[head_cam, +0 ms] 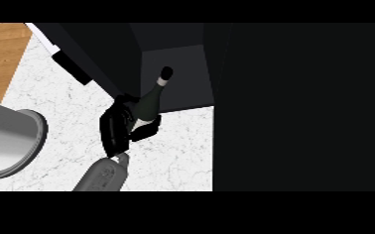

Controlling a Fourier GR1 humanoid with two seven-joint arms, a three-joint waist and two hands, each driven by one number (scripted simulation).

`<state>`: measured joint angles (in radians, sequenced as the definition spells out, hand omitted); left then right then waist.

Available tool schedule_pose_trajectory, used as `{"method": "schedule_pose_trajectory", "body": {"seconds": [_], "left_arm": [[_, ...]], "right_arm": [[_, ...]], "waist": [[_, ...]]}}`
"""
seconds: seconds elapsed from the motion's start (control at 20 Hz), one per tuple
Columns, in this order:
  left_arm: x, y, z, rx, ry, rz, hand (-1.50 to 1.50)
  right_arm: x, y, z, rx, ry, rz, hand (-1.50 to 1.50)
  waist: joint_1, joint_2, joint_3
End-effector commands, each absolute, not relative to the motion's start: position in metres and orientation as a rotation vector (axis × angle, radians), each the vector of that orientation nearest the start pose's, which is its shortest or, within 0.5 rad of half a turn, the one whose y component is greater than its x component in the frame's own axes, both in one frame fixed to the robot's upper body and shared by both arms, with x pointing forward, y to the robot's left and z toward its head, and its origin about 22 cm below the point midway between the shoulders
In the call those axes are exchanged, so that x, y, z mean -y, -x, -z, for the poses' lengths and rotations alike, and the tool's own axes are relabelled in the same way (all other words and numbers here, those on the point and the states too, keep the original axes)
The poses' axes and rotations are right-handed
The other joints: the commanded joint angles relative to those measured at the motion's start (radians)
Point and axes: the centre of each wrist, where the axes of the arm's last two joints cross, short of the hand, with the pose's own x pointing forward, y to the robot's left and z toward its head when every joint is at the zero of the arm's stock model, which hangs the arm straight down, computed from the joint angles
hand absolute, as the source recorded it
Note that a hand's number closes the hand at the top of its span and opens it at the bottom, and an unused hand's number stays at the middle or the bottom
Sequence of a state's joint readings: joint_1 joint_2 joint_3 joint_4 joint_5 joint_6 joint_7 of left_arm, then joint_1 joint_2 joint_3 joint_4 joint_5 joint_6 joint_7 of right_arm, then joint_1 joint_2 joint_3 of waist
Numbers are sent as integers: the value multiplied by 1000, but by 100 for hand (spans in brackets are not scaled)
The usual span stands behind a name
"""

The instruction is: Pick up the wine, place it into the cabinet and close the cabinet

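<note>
A dark green wine bottle with a pale band under its black cap lies tilted, its neck pointing into the open black cabinet. My left hand is shut on the bottle's lower body, right at the front edge of the cabinet's floor. Its fingers hide the bottle's base. The cabinet's left door stands swung open to the left. My right hand does not show.
A grey round basin sits at the left edge of the white marbled counter. A tall black mass fills the view's right side. Wooden floor shows at the top left.
</note>
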<state>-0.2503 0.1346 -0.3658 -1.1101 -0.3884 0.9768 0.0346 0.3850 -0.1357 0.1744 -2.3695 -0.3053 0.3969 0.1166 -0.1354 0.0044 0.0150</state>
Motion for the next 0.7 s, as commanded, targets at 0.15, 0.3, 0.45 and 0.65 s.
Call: {"method": "schedule_pose_trajectory", "body": {"seconds": [0.15, 0.3, 0.45, 0.65], "left_arm": [[-115, -330, 21, 1611, -789, 243, 150], [-119, -333, 22, 1566, -811, 265, 150], [-122, -340, 20, 1552, -879, 253, 150], [-113, -353, 10, 1559, -916, 279, -150]], "right_arm": [[235, -125, -126, 1868, -557, -343, -150], [236, -128, -126, 1880, -547, -348, -150], [237, -126, -126, 1853, -547, -349, -150], [239, -127, -126, 1866, -544, -326, -150]], "waist": [[-42, 26, -12], [-34, 26, -11], [-40, 28, -11], [-21, 24, -13]]}}
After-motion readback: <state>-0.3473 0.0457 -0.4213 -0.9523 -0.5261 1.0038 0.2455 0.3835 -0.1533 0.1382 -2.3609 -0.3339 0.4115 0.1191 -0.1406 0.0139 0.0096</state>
